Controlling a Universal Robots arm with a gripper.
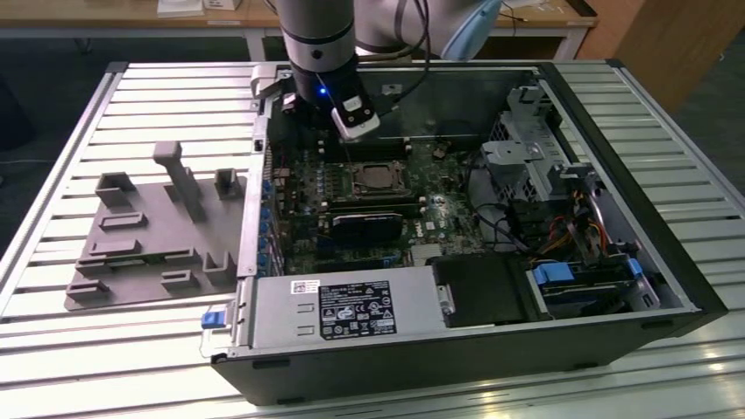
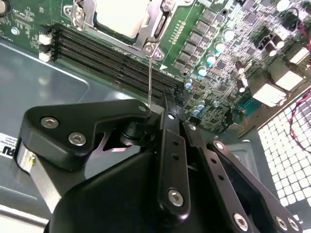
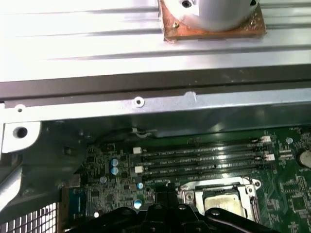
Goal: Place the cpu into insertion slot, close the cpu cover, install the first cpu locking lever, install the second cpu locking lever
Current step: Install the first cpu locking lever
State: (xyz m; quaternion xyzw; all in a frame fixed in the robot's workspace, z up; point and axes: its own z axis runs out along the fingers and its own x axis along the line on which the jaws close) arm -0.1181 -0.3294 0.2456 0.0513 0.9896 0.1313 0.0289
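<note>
Slatted metal surface (image 1: 140, 87), grey fixture tray (image 1: 152, 236), then open computer case (image 1: 664, 262). The cpu (image 1: 375, 179) lies in the insertion slot (image 3: 187, 194) under the cpu cover (image 2: 156, 26); judged light, rigid, fragile, best held by its edges. Second wrist view adds the gripper (image 2: 167, 109), jaws drawn together beside a thin locking lever (image 2: 149, 77).

The surface (image 1: 117, 367) is made of long silver ribbed slats, and light reflects brightly from them at 6 o'clock in the exterior view. Behind it, from 10 to 12 o'clock, stands a wooden desk (image 1: 117, 19) with white legs and white papers (image 1: 198, 7) on top. At 1 o'clock is a brown wooden panel (image 1: 669, 39). The floor (image 1: 47, 65) under the desk is dark.
</note>
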